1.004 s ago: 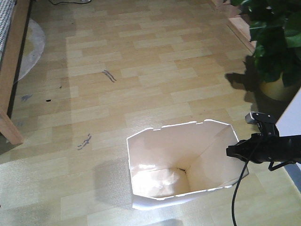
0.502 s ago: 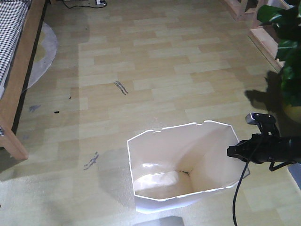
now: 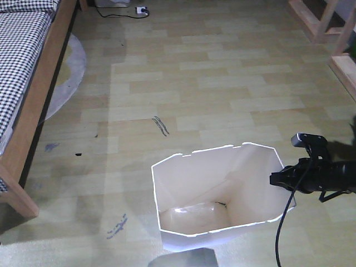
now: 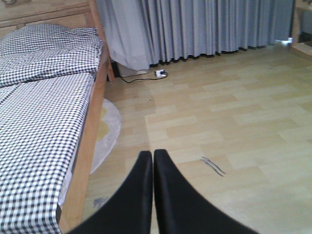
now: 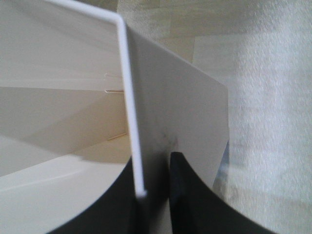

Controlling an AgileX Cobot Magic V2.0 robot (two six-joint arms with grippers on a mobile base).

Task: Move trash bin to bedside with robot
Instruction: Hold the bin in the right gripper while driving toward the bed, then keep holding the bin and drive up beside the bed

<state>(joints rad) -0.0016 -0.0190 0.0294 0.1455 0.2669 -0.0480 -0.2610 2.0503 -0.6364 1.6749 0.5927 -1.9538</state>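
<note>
The white faceted trash bin (image 3: 200, 194) is held above the wooden floor near the bottom of the front view, its cream inside showing. My right gripper (image 3: 275, 179) on the thin black arm is shut on the bin's right wall at the rim. The right wrist view shows that wall (image 5: 185, 107) pinched between the two black fingers, my right gripper (image 5: 153, 187) straddling it. The bed (image 3: 28, 61) with light brown frame and checked bedding lies at the left edge. My left gripper (image 4: 153, 155) is shut on nothing, pointing over the floor beside the bed (image 4: 44, 112).
A pale round rug (image 3: 69, 75) lies by the bed. A power strip with cable (image 3: 139, 10) sits at the far wall below grey curtains (image 4: 204, 24). Wooden furniture legs (image 3: 328, 28) stand at the top right. Dark scuff marks (image 3: 160, 125) dot the floor.
The whole view has swung: the bed has come further into view at the left, and the potted plant at the right has left the frame. The right gripper keeps its hold on the bin.
</note>
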